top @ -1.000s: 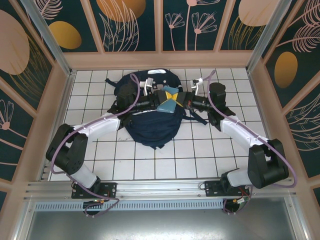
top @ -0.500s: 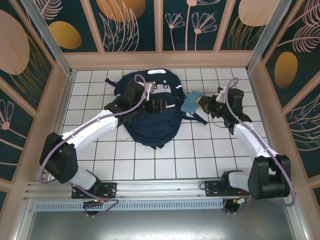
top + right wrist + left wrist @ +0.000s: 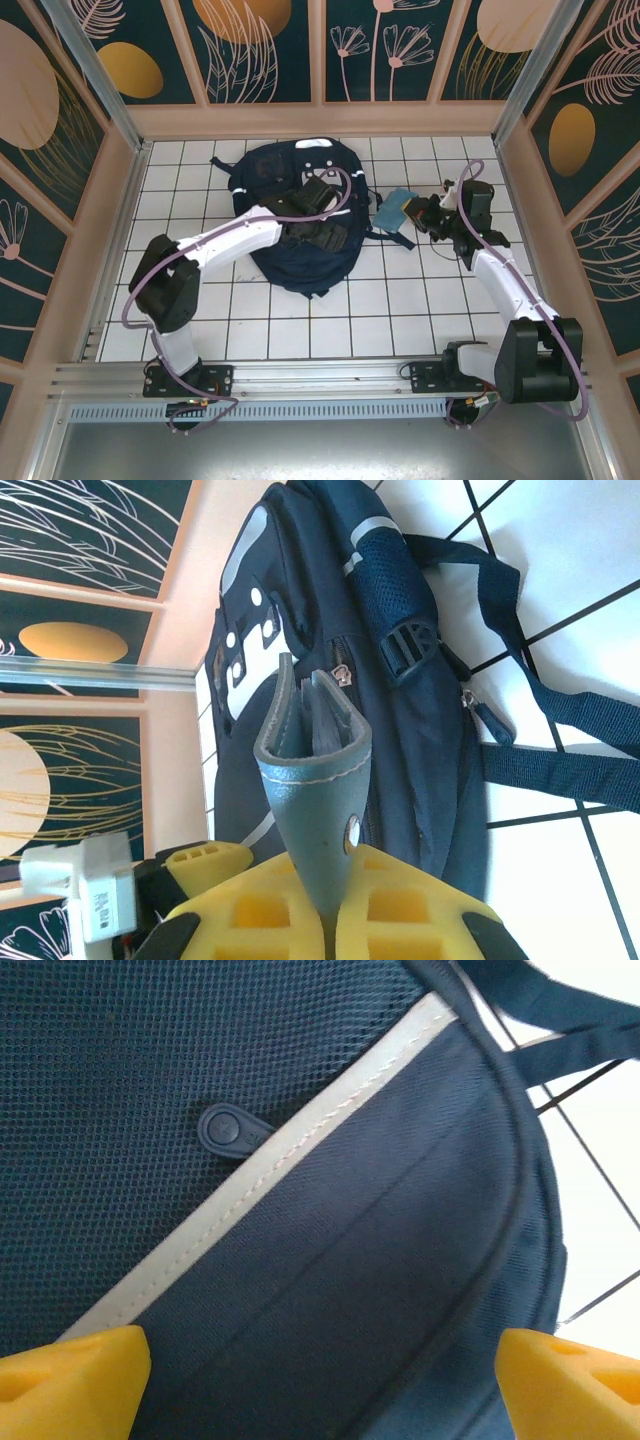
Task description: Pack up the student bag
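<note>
The navy student bag (image 3: 300, 265) lies flat on the white tiled floor, with its grey patches toward the back wall. My left gripper (image 3: 318, 215) hovers open just over the bag's middle. Its yellow fingertips (image 3: 75, 1380) stand wide apart above navy fabric (image 3: 330, 1260) and a white stripe (image 3: 270, 1170). To the right of the bag, my right gripper (image 3: 415, 212) is shut on a teal leather wallet (image 3: 392, 209). In the right wrist view the folded wallet (image 3: 315, 780) sticks out from the pinched pads (image 3: 405, 920), with the bag (image 3: 300, 610) behind it.
Black bag straps (image 3: 540, 730) trail over the tiles on the right side of the bag. Wooden walls (image 3: 320, 120) close in the tiled floor (image 3: 400, 310) at the back and on both sides.
My left gripper has moved a little toward the front, over the bag's middle. My right gripper has carried the wallet off the bag to its right side.
</note>
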You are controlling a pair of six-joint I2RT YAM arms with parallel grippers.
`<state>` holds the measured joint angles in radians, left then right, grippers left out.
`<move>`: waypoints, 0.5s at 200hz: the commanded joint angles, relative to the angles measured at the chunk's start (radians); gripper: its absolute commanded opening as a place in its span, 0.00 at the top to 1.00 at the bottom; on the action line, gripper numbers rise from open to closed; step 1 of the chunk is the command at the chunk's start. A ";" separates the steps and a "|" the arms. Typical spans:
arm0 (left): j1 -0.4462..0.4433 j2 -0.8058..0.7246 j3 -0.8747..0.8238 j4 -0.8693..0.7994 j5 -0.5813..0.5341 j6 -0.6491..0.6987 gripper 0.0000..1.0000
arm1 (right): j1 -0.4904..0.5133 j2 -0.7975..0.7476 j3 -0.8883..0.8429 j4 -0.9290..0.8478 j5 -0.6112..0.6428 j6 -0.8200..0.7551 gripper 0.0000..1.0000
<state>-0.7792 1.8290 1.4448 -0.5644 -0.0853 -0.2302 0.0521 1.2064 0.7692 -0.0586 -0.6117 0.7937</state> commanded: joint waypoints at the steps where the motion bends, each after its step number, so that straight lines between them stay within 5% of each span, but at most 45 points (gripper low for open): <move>1: 0.002 0.047 0.073 -0.102 -0.076 0.050 0.10 | -0.003 -0.024 -0.009 0.002 0.009 -0.002 0.99; 58: 0.003 0.057 0.142 -0.139 -0.257 0.024 0.13 | -0.004 -0.028 -0.008 0.000 0.010 0.007 0.98; 100: 0.003 0.000 0.159 -0.136 -0.287 0.005 0.20 | -0.003 -0.029 -0.007 0.002 0.006 0.016 0.98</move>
<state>-0.7933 1.8828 1.5723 -0.6827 -0.2531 -0.2073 0.0521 1.2049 0.7692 -0.0616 -0.6022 0.7971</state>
